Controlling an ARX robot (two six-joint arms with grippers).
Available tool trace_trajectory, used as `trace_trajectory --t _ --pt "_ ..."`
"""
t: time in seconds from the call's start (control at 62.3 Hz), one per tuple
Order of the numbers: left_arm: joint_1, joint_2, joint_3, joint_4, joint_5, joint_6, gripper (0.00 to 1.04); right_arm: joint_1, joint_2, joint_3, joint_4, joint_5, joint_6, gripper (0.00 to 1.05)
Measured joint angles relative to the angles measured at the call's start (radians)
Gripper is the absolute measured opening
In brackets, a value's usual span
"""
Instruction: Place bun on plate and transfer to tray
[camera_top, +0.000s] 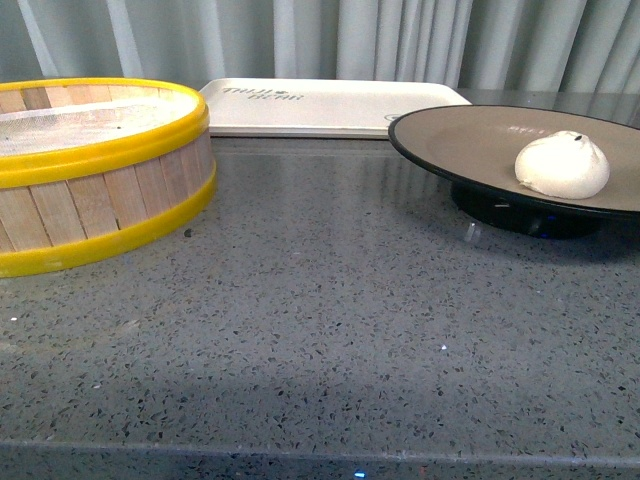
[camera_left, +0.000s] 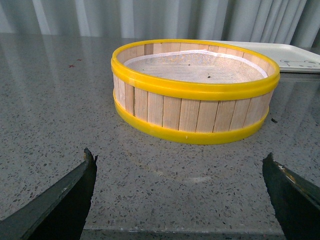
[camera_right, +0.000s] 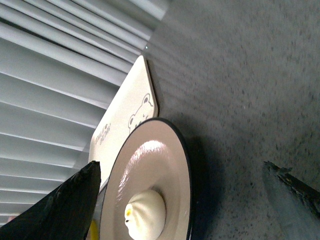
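The white bun (camera_top: 562, 165) sits on the tan-brown plate (camera_top: 470, 135) with a black rim, at the right of the counter. The cream-white tray (camera_top: 320, 105) lies behind, at the back middle. The right wrist view shows the bun (camera_right: 145, 214) on the plate (camera_right: 150, 165), with the tray (camera_right: 125, 117) beyond it. My right gripper (camera_right: 180, 172) is open, and the plate lies between its jaws in view. My left gripper (camera_left: 180, 162) is open and empty over bare counter, in front of the steamer basket. Neither arm shows in the front view.
A wooden steamer basket (camera_top: 95, 170) with yellow rims stands at the left; it also shows in the left wrist view (camera_left: 195, 90). A grey speckled counter (camera_top: 320, 340) spreads in front. Grey curtains hang behind.
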Motion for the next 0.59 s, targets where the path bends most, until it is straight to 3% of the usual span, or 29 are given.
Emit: trace_trajectory --t 0.289,0.594 --pt "0.0 0.0 0.0 0.0 0.0 0.0 0.98 0.062 0.129 0.023 0.059 -0.033 0.149 0.96" --pt "0.0 0.0 0.0 0.0 0.0 0.0 0.98 0.206 0.166 0.05 0.086 -0.034 0.22 0.95"
